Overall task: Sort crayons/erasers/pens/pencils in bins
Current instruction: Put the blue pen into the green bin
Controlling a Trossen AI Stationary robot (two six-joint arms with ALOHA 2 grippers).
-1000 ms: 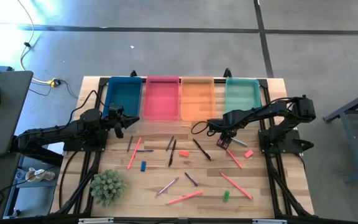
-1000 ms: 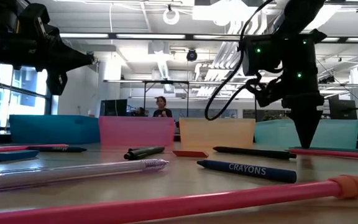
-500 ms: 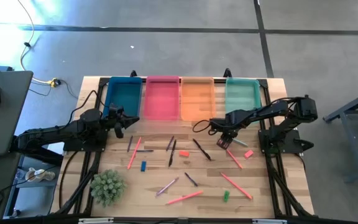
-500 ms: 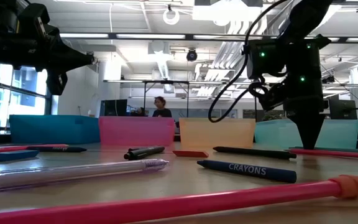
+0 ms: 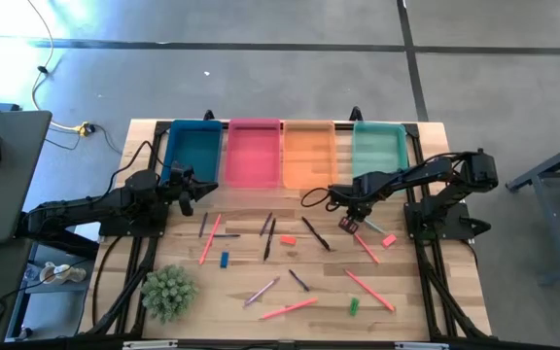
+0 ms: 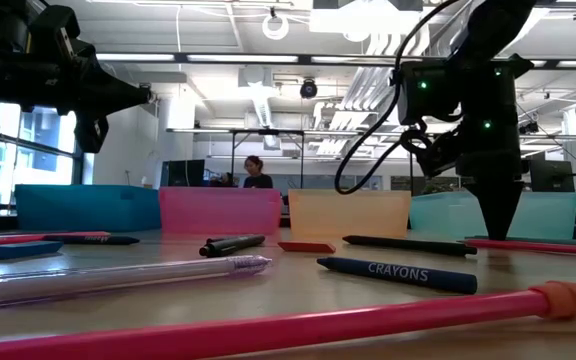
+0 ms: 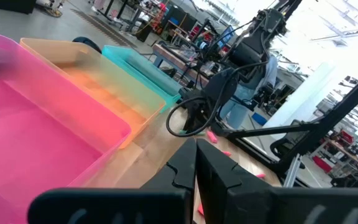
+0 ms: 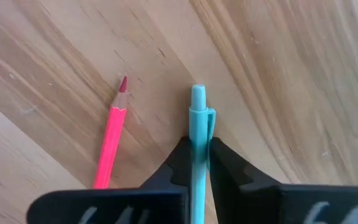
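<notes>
My right gripper points down at the table in front of the teal bin and is shut on a light teal pen. A pink pencil lies beside that pen. My left gripper hovers shut and level near the blue bin, touching nothing. The pink bin and orange bin stand between those two. Pens, pencils and crayons lie flat across the table. So do a red eraser, a pink eraser, a blue eraser and a green eraser. My right gripper pinches the pen's barrel between its two fingers, just behind the clip end. The fingers come from above, pointing down, one on each long side of the pen. The pen lies level along the tabletop.
A green spiky plant stands at the near left. Black cables run from both arms along the table's sides. In the low view a blue crayon and a long pink pencil lie close to the camera. A person sits far back in the room.
My right gripper has shut its fingers around the teal pen, staying over the same spot in front of the teal bin. The pen has kept its place on the table.
</notes>
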